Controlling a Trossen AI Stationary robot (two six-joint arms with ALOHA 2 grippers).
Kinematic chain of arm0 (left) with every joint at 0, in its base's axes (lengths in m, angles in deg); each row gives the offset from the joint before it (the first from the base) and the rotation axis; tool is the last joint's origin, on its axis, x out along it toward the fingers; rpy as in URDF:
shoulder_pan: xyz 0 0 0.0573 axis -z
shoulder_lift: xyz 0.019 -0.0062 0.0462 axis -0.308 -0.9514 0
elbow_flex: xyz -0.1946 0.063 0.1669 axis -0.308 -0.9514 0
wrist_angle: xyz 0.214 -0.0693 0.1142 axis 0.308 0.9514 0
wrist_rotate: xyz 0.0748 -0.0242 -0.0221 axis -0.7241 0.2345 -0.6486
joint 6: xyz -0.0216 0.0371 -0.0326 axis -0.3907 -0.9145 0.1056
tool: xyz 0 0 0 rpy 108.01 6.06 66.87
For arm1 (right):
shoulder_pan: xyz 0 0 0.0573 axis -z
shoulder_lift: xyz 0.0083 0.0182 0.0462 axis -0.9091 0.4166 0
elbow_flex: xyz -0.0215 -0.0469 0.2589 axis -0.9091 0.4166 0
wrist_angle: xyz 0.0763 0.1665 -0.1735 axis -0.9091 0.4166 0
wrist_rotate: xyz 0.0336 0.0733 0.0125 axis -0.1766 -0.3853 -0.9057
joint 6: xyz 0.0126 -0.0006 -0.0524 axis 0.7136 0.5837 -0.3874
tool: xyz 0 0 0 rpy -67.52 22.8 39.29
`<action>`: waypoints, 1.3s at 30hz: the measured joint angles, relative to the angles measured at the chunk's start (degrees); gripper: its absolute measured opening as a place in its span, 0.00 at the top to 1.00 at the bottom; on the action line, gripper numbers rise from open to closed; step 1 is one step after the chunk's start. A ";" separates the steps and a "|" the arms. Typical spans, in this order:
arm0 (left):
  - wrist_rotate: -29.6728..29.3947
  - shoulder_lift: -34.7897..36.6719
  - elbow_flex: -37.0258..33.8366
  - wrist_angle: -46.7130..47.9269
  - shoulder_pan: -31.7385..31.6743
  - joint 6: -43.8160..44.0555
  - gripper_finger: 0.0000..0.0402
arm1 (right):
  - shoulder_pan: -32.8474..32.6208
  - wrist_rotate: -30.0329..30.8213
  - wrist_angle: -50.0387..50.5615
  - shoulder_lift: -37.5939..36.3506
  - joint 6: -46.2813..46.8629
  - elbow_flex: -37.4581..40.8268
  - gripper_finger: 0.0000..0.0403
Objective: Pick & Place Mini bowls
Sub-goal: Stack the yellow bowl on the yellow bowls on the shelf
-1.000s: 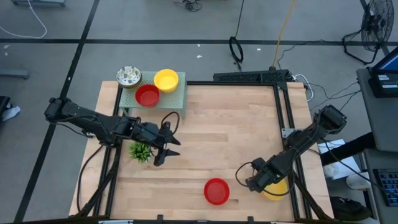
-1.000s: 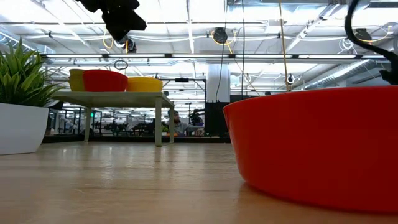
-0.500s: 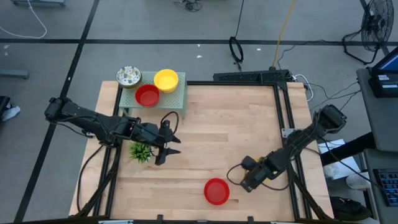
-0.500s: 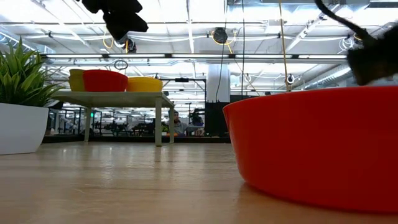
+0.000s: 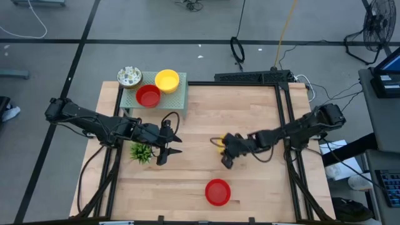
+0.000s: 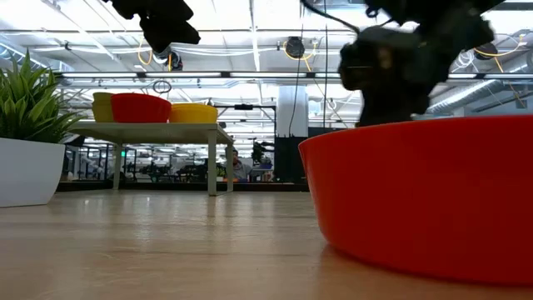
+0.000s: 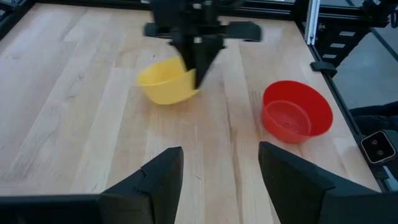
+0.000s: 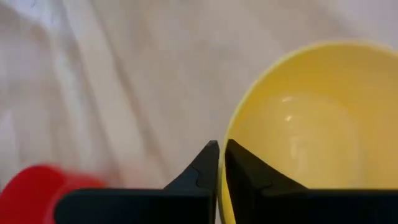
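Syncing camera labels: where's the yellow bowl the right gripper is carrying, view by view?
High: yellow bowl mid-table, mostly hidden under the right gripper.
Low: not visible; the dark arm shows above the red bowl.
Left wrist: yellow bowl centre-left, tilted, rim pinched by the right gripper.
Right wrist: yellow bowl fills the right side, rim between the fingertips.
Shared landmark: the red bowl on the table, seen in all four.

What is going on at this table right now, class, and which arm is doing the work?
The right gripper is shut on the rim of a yellow mini bowl, carrying it above the middle of the wooden table. The left gripper hangs open near the small green plant. A red mini bowl sits near the table's front edge. On the pale green rack at the back corner are red, yellow and speckled bowls.
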 joint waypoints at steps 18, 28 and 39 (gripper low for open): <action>-0.94 0.02 -0.02 -1.04 0.00 -1.08 0.47 | 8.24 -4.48 -21.58 11.82 -15.98 -1.33 0.96; -0.92 0.02 -0.02 -0.23 0.00 -1.06 0.47 | 8.31 -9.19 -28.14 17.94 -22.47 -5.93 0.95; -0.92 0.02 -0.07 0.09 0.00 -1.04 0.47 | 8.29 -14.31 -26.68 12.10 -22.23 -5.79 0.72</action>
